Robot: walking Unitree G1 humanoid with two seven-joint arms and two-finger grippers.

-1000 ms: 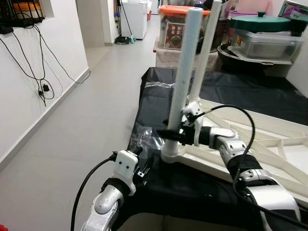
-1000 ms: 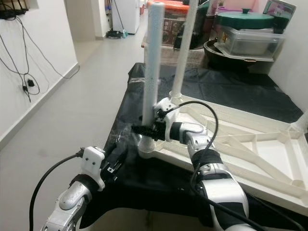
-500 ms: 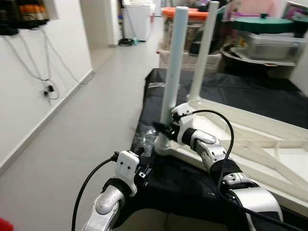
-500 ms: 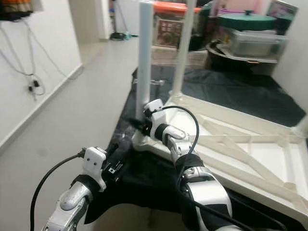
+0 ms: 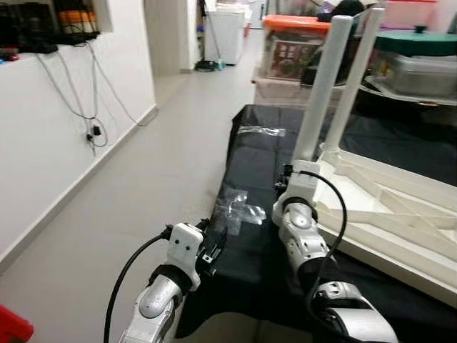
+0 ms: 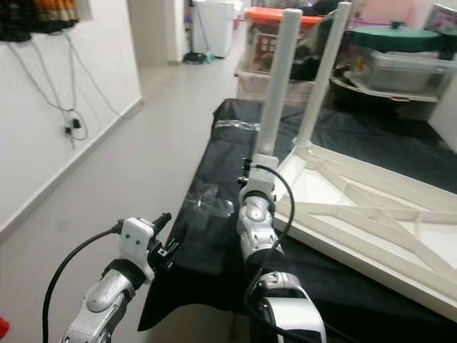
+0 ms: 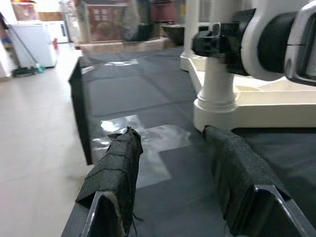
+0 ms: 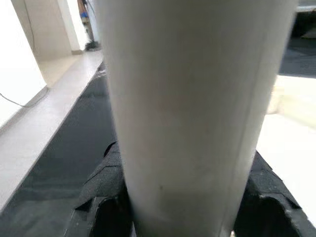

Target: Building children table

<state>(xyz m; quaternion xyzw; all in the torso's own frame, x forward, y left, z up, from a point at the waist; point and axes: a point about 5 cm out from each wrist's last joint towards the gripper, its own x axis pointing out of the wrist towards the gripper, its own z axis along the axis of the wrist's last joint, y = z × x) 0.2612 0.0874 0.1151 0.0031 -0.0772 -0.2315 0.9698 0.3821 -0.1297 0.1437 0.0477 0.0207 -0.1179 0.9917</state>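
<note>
right tool (image 8: 177,207): clenched round near leg (image 6: 275,86), low down, just above its socket; pads either side
left tool (image 7: 175,168): released, fingers spread wide, holding nothing, hovering over worktop (image 5: 250,153) just beside near leg's base
table (image 6: 371,207): upside down on black-covered worktop, near leg and far leg (image 6: 323,75) upright at its corners
handling: rigid plastic, likely light, smooth so may slip; grip leg low near socket

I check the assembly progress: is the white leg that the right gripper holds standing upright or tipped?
Upright. The near leg rises straight from the upturned tabletop, parallel to the second leg; right gripper clamps around it.
</note>
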